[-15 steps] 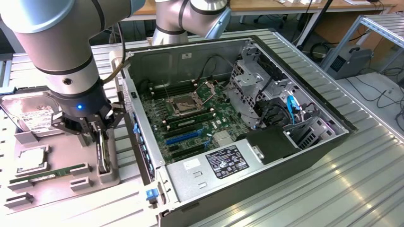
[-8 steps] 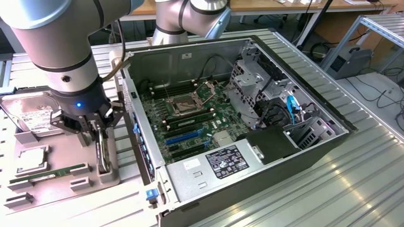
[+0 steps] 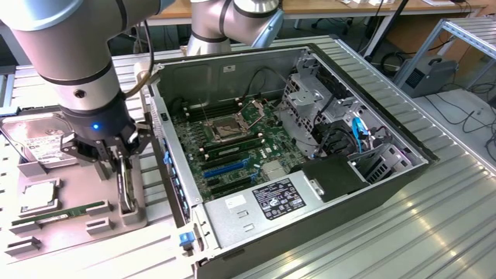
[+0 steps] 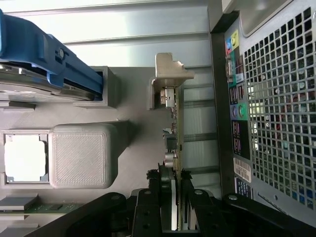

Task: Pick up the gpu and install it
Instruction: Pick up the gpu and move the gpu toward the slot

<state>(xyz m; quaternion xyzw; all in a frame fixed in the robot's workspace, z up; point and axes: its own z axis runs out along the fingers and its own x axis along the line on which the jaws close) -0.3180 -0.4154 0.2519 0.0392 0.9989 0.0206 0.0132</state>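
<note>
The gpu (image 3: 124,189) stands on its edge in a slot of the grey holder tray (image 3: 78,235), at the exterior view's left, beside the open computer case (image 3: 403,174). My gripper (image 3: 116,160) reaches down over the card's top edge. In the wrist view the gpu (image 4: 174,123) runs away from me as a thin board with a silvery bracket at its far end. My gripper (image 4: 172,197) has its black fingers (image 4: 152,197) pressed against both faces of the card, shut on it. The card still rests in the holder.
The motherboard (image 3: 232,145) lies in the case with blue card slots (image 3: 225,168) near its front. The tray also carries a hard drive (image 3: 39,136), a processor (image 3: 39,197) and a green memory stick (image 3: 58,214). The case's perforated back panel (image 4: 276,98) stands close beside the card.
</note>
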